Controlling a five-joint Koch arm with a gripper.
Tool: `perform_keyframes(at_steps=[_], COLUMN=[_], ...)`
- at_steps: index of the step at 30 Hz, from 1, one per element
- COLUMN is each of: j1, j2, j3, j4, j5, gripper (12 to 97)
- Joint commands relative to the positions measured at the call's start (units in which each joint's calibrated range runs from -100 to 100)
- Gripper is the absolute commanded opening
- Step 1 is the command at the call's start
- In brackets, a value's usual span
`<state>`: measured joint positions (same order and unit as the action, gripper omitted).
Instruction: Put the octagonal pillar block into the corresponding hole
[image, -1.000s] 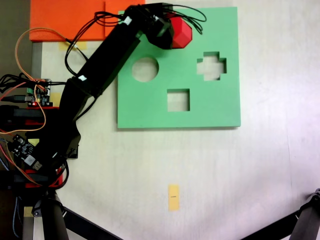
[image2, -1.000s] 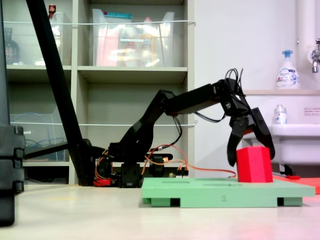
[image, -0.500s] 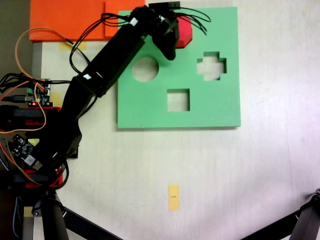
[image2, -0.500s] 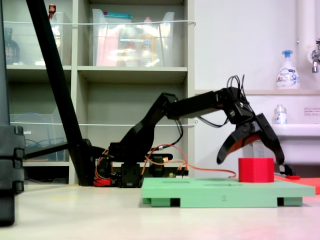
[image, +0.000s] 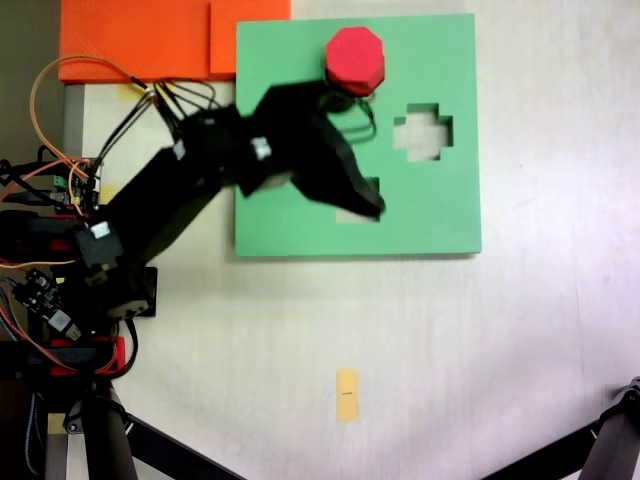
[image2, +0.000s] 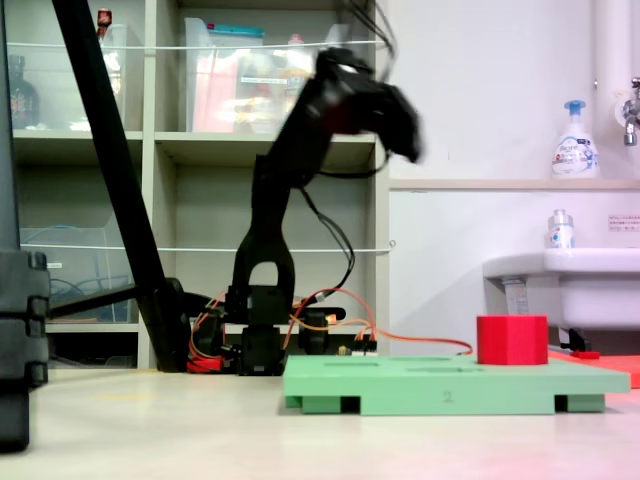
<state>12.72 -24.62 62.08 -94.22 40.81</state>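
Note:
The red octagonal pillar block stands upright at the far edge of the green foam board, partly sunk into it. In the side-on fixed view the block sticks up above the board. The corresponding hole is hidden under the block. My gripper is blurred and hangs over the board's middle, well apart from the block. Seen from the side, the gripper is raised high, up and to the left of the block. Nothing shows between its jaws, and the blur hides their stance.
A cross-shaped cutout lies right of the block, and a square cutout is partly under the gripper. An orange foam sheet sits at the top left. A yellow tag lies on the table. Arm base and wiring fill the left.
The gripper opened and let go of the red block, which dropped lower into the board. The arm then rose high and pulled back towards its base.

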Motion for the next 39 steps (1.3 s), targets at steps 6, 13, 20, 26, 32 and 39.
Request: perform_keyframes(at_steps=[6, 13, 20, 26, 32, 39], j1=[-13.28, -15.82, -14.41, -13.19, -13.14, -12.31], j2=[-13.78, -17.28, -48.14, -70.07, -75.38, -75.38], j3=[3.03, -0.26, -59.58, -113.12, -144.03, -162.08], j4=[13.48, 18.88, 52.77, 98.70, 112.47, 110.26], j5=[-17.00, -26.81, -28.52, -30.62, -37.66, -41.12], gripper=[57.0, 55.5, 55.6, 49.8, 49.5, 49.9])
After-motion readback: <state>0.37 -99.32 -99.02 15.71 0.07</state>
